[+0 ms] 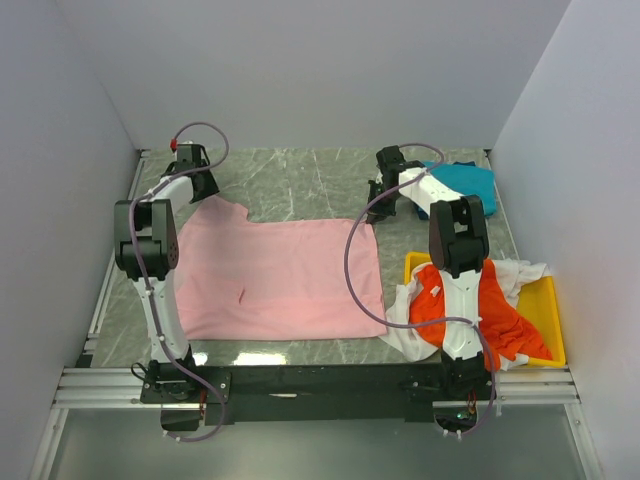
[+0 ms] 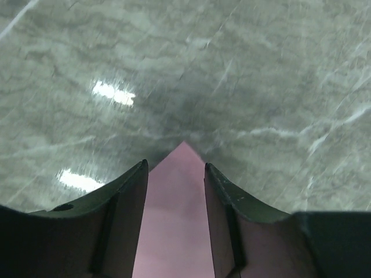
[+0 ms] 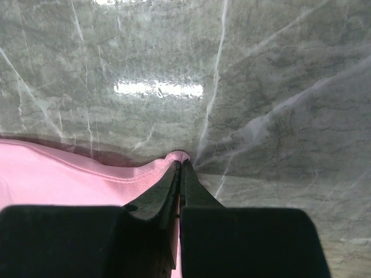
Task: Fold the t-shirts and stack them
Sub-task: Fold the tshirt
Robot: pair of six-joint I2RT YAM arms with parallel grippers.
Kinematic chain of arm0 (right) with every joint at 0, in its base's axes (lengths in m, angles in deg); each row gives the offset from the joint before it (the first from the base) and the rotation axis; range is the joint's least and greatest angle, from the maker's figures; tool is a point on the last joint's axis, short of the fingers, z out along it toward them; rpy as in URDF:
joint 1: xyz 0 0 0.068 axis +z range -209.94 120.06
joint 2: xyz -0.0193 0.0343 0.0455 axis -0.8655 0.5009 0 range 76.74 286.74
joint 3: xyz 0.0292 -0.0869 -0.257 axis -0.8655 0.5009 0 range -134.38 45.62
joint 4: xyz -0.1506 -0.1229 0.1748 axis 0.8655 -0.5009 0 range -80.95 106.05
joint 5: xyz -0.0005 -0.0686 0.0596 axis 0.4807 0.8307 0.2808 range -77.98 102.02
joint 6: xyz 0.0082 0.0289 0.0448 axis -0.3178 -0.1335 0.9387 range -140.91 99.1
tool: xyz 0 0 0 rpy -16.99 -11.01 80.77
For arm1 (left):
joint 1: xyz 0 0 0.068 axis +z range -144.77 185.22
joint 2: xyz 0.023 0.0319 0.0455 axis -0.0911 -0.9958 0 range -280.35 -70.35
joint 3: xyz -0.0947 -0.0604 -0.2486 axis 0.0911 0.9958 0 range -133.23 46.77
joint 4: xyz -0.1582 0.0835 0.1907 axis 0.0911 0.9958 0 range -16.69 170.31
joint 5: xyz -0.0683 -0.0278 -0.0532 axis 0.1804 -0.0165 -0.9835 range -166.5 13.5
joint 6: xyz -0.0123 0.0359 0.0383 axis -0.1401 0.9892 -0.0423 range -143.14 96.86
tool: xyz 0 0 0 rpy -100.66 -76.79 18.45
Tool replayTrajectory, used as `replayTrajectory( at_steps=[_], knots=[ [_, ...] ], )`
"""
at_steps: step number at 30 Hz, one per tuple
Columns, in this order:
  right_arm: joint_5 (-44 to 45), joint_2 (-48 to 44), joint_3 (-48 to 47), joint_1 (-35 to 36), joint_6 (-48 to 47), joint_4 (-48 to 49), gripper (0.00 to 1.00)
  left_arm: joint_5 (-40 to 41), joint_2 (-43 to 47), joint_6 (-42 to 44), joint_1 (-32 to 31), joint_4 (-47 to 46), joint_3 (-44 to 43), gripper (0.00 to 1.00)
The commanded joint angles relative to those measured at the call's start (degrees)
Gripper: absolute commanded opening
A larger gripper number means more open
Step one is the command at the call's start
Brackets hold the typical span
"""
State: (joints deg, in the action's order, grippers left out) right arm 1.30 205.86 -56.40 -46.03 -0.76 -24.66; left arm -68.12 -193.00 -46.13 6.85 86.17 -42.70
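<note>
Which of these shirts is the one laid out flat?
The pink t-shirt, spread mid-table. The teal shirt lies folded far right; the orange-red shirt and white shirt are heaped on the yellow tray.

The left arm (image 1: 150, 245) and right arm (image 1: 458, 240) are both stretched way out from their bases, elbows up high. The left gripper (image 2: 175, 174) is held low, fingers spread apart. The right gripper (image 3: 180, 168) is squeezed fully closed, a corner of the pink t-shirt (image 3: 64, 174) pinched between its fingers.
</note>
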Motion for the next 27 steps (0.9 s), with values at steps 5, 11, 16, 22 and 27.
replayTrajectory(
  at_steps=[5,11,16,22,27],
  knots=[
    [0.44,-0.54,2.08,1.12,0.07,-3.59,0.0,-1.09,-3.29,1.62,-0.31,-1.53,-4.22,0.48],
    [0.17,-0.36,1.91,1.12,0.25,-3.68,0.0,-0.39,-4.0,2.41,-0.92,-1.7,-4.31,0.45],
    [0.0,-0.36,1.73,1.12,0.25,-3.68,0.0,1.72,-5.23,3.12,-1.36,-0.12,-5.71,0.4],
    [-0.09,-0.8,2.08,1.29,0.34,-3.59,0.0,4.36,-6.98,2.42,-1.28,2.16,-7.56,0.33],
    [-0.09,-1.06,2.52,1.21,0.43,-3.41,0.0,5.07,-9.27,2.41,-1.28,4.89,-10.28,0.22]
  ],
)
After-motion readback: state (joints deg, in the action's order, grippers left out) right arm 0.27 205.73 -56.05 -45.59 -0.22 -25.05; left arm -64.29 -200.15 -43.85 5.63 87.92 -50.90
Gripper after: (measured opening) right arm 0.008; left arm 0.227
